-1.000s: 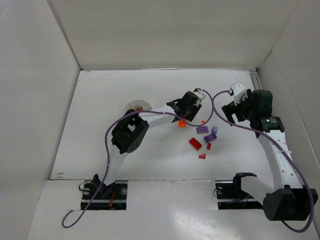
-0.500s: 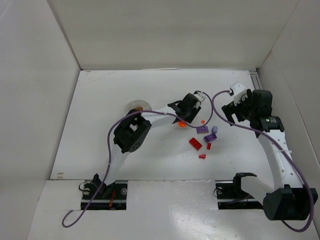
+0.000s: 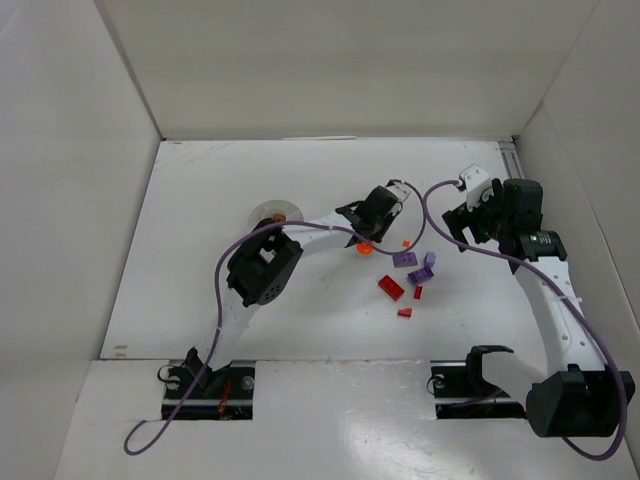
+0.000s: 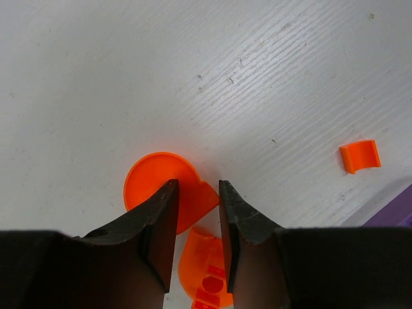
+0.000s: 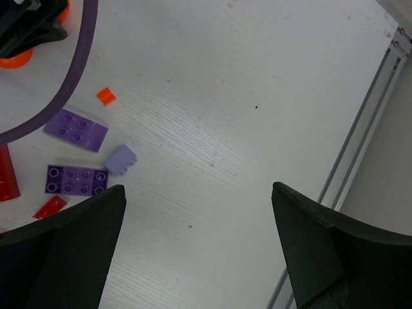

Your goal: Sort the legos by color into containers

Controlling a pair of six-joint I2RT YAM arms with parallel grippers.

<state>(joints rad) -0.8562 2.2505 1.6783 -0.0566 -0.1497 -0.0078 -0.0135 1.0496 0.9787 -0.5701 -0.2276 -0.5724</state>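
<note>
A white desk (image 3: 170,250) with a fine streaked grain, walled in by plain white panels, carries everything. Nearest the arm bases, three red bricks (image 3: 390,288) are scattered. Just beyond them two flat studded purple plates (image 3: 405,259) and a small lilac block (image 3: 430,259) are seen, all of hard glossy plastic. Farther on, the left claw (image 4: 196,187) stands over a round orange piece (image 4: 151,187). Its dark fingers (image 4: 161,219) are close together with orange plastic filling the gap, so it is judged clenched on that piece. A tiny curved orange chip (image 4: 360,156) lies apart to its right. The right claw (image 5: 198,193) is spread wide, gripping nothing, above the desk beside the purple plates. The divided white dish (image 3: 277,212) is found left of the left claw and slightly beyond it. That arm is the nearer, so a leftward carry is called for. Being round, the piece offers no long axis.
</note>
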